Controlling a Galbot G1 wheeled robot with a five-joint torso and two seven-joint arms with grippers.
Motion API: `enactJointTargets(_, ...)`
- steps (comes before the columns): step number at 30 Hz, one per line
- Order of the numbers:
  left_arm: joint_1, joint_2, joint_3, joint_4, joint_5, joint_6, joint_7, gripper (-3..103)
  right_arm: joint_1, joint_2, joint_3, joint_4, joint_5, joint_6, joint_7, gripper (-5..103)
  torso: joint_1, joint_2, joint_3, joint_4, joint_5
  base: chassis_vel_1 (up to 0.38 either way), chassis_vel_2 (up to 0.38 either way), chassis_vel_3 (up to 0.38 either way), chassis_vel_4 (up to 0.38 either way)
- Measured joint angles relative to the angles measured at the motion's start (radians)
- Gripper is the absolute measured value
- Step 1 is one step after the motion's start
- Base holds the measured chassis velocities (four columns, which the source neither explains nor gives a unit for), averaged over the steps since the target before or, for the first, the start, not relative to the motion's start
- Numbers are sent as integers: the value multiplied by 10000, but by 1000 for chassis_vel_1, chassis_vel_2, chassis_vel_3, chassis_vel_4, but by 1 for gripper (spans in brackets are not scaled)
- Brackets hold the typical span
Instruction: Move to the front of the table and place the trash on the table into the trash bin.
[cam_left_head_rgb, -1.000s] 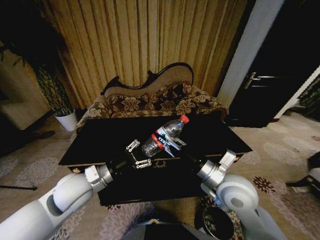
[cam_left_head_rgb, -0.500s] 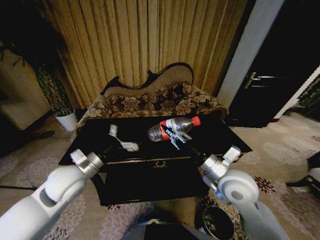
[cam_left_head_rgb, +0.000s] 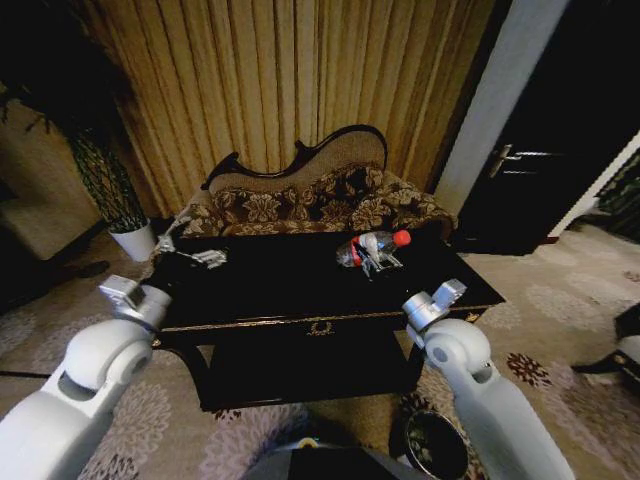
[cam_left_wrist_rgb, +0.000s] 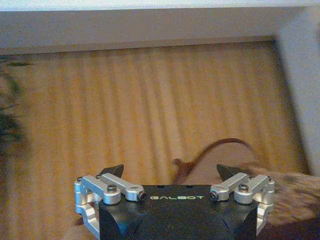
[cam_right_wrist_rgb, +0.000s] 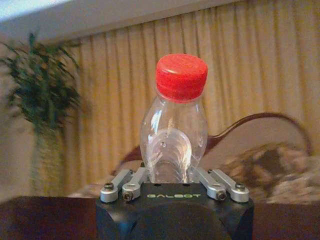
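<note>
My right gripper is clamped on the bottle, which I hold above the right half of the black bench, lying nearly level with its red cap pointing right. Through the right wrist camera the bottle stands between the fingers with its cap away from the palm. My left gripper hangs over the bench's far left corner, fingers spread wide with nothing between them. The trash bin sits on the carpet near my base, below the bench's right end. A patterned sofa and gold curtains stand behind.
</note>
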Motion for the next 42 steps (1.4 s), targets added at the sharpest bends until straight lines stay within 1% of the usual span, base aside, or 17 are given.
enactJointTargets(1, 7, -101, -113, 46, -19, 63, -127, 100, 41, 3, 60, -96, -197, 12, 0, 27, 1, 0, 0, 1, 0, 0, 0, 0, 0)
enactJointTargets(3, 45, -195, -212, 117, -15, 85, -191, 100, 85, 7, 154, -212, -336, 14, 0, 27, 0, 0, 0, 2, 1, 0, 0, 0, 0)
enactJointTargets(4, 45, -195, -212, 117, -15, 85, -191, 100, 85, 7, 154, -212, -336, 14, 0, 27, 0, 0, 0, 2, 1, 0, 0, 0, 0)
enactJointTargets(9, 173, -631, -304, 366, 76, 87, -372, 100, 147, 26, 532, -544, -422, 15, 0, 27, 0, 1, -1, 2, -1, 0, 0, 0, 0)
enactJointTargets(14, 216, -824, -306, 535, 185, 96, -471, 100, 168, 26, 813, -758, -503, 68, 0, 27, 0, 0, 0, 0, 0, 0, 0, 0, 0)
enactJointTargets(20, 221, -785, -310, 616, 196, 95, -544, 100, 151, 4, 888, -874, -905, 322, 0, 27, 0, 0, -1, 2, 0, 0, 0, 0, 0)
enactJointTargets(21, 217, -779, -292, 593, 139, 109, -723, 100, 84, 19, 876, -875, -1000, 328, 1, 27, 0, 0, 0, 2, -1, 0, 0, 0, 0)
enactJointTargets(22, 217, -779, -292, 593, 139, 109, -723, 100, 84, 19, 876, -875, -1000, 328, 1, 27, 0, 0, 0, 2, -1, 0, 0, 0, 0)
enactJointTargets(23, 216, -778, -263, 536, 64, 144, -957, 100, 1, 59, 854, -872, -1104, 328, 1, 27, 0, 0, 0, 1, 0, 0, 0, 0, 0)
enactJointTargets(24, 216, -778, -263, 536, 64, 144, -957, 100, 1, 59, 854, -872, -1104, 328, 1, 27, 0, 0, 0, 1, 0, 0, 0, 0, 0)
enactJointTargets(26, 211, -779, -273, 505, 7, 221, -1173, 100, -133, 143, 830, -834, -1162, 326, 1, 27, 0, 0, -1, 1, 1, 0, 0, 0, 0)
enactJointTargets(36, 142, -656, -322, 526, -27, 236, -1242, 100, -207, 200, 846, -774, -1137, 310, 1, 27, 1, 0, 0, 3, -1, 10, -10, -17, 14)
enactJointTargets(42, 82, -573, -335, 552, -31, 241, -1235, 100, -229, 217, 904, -755, -1112, 306, 2, 27, 2, 0, 0, 0, 0, 88, -99, -99, 102)
